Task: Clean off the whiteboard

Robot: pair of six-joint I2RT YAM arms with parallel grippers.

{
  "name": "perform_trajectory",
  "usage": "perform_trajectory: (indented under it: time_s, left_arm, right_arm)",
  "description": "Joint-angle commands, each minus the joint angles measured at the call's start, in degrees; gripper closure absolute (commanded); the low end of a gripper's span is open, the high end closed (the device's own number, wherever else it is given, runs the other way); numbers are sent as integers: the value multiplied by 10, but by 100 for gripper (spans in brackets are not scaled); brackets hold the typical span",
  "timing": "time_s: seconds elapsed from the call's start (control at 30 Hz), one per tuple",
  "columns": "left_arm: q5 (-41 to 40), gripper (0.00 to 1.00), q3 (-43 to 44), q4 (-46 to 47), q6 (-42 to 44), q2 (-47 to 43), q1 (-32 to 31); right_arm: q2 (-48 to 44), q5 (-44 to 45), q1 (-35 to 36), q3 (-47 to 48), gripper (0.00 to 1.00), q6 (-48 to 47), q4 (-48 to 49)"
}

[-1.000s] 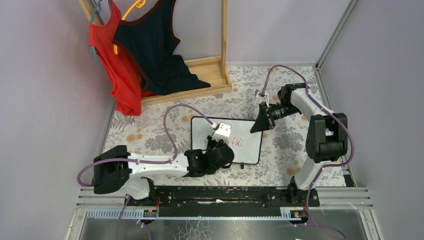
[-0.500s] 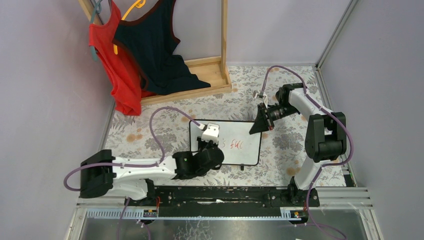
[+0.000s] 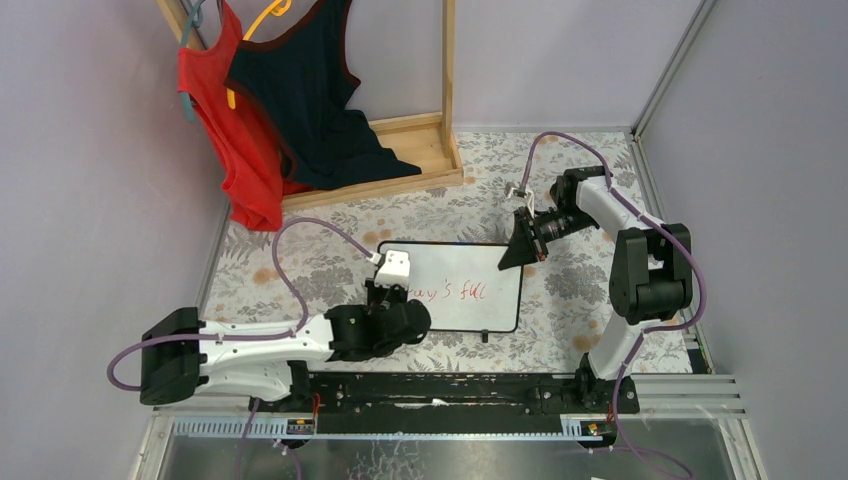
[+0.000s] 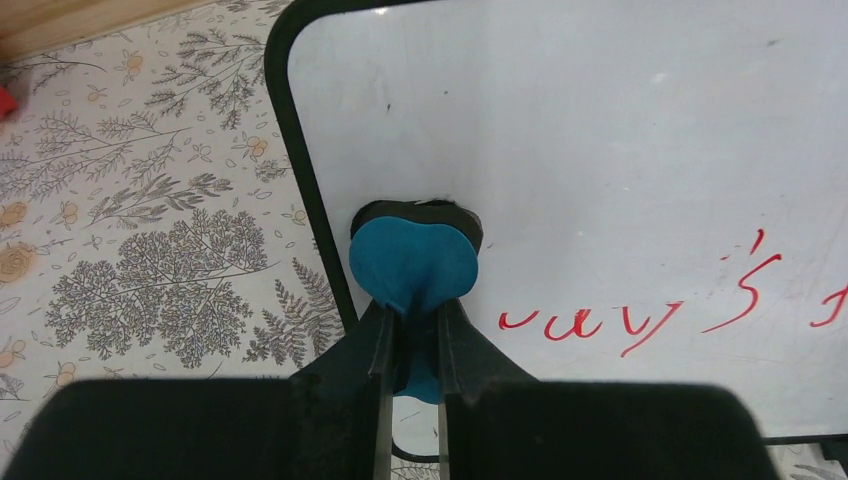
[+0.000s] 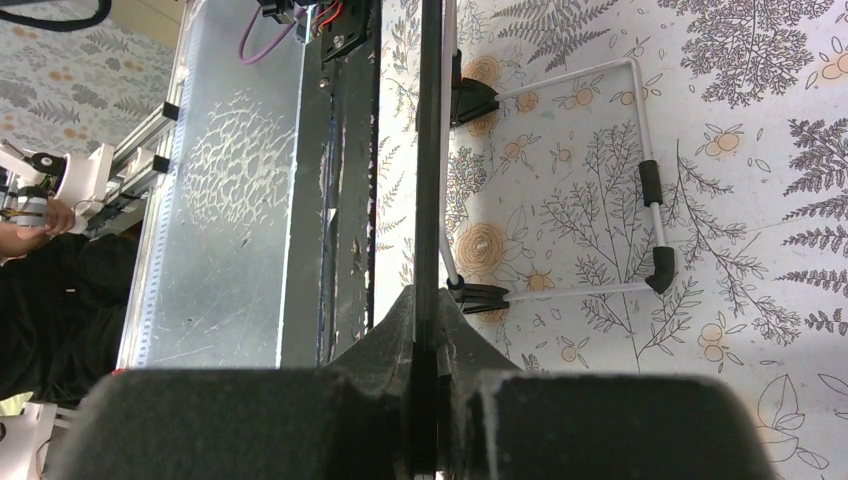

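Floral cloth (image 3: 300,270), glossy whiteboard (image 3: 465,268), rounded teal eraser (image 4: 412,265)

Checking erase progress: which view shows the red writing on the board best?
Left wrist: the red writing is large and sharp beside the blue eraser. Top external shows more of the line, but tiny. Right wrist sees the whiteboard edge-on, no writing visible.

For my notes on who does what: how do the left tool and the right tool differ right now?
The left tool is shut on a rounded blue eraser. The right tool is shut on the black frame of the white rectangular whiteboard. The left tool sits over the board's left end, beside the red writing. The right tool grips the board's far right corner from the side. Both are closed on something.
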Motion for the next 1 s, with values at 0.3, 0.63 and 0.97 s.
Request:
perform_trajectory:
  time_s: [0.3,0.63,0.97]
  left_arm:
    - [42,100,37,128,33,104,-7]
    - [79,100,111,197,77,179,-37]
    - [42,100,67,151,32,141,-36]
  right_arm:
    - [3,-21,8,14,100,-5,-55]
    - [5,-22,8,16,100,-8,-58]
    - [9,-22,9,16,100,-11,-60]
